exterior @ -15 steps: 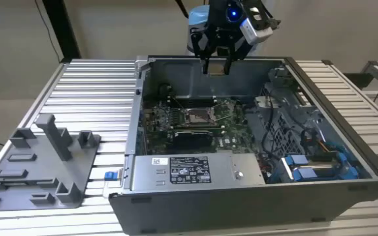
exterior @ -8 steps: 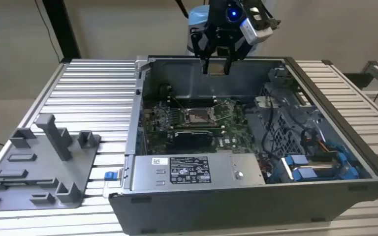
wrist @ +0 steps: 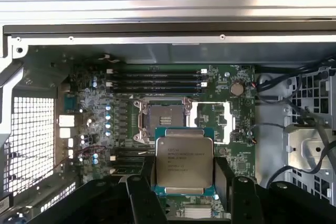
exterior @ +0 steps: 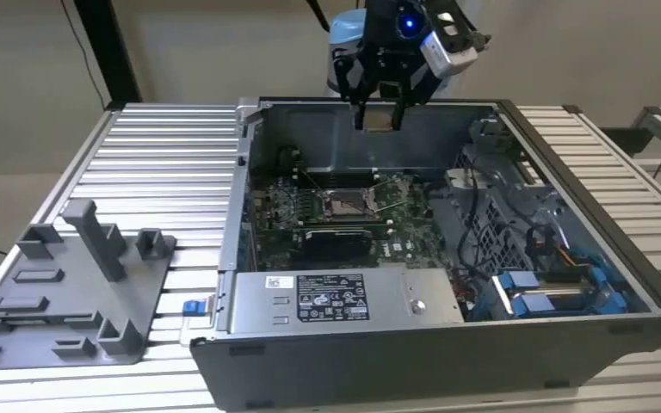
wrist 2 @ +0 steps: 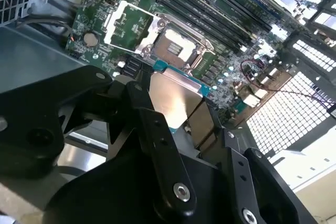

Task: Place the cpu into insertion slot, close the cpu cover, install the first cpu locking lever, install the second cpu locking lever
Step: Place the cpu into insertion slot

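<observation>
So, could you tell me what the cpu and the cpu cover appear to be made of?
The cpu: brushed silver-grey metal lid, with a tan-gold, likely plated underside in the second wrist view. The cpu cover: thin bright sheet metal, probably steel, judging by its sheen.

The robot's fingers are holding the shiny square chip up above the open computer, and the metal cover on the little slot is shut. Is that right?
Not quite. The cpu cover is open, swung over beside the insertion slot, which lies bare; the first wrist view shows it. The rest is right: the fingers hold the cpu above the open computer.
</observation>
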Available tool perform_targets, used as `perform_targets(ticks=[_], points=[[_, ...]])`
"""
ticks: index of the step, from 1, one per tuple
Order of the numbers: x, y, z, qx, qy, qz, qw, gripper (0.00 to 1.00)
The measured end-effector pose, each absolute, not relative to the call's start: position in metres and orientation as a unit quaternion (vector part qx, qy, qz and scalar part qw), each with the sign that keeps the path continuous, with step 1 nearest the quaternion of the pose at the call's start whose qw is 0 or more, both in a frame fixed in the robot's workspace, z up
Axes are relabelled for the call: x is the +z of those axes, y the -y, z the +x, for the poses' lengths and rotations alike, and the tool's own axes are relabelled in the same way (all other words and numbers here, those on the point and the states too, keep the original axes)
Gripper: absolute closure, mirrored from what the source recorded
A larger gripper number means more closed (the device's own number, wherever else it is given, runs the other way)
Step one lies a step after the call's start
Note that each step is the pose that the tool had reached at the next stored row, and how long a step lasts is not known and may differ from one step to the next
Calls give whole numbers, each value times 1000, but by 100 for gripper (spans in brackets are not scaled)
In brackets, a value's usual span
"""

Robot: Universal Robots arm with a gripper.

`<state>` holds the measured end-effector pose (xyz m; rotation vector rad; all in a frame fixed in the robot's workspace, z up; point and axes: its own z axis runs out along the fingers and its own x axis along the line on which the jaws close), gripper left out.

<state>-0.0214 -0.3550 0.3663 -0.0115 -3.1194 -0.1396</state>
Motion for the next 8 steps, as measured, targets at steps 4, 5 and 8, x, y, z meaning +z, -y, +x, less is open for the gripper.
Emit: perform_targets(ticks=[4, 5, 8], points=[[366, 355, -21, -44, 999, 11, 10, 100], [366, 355, -21, -44, 999, 15, 10, 100], [366, 355, -22, -44, 999, 24, 11, 100]])
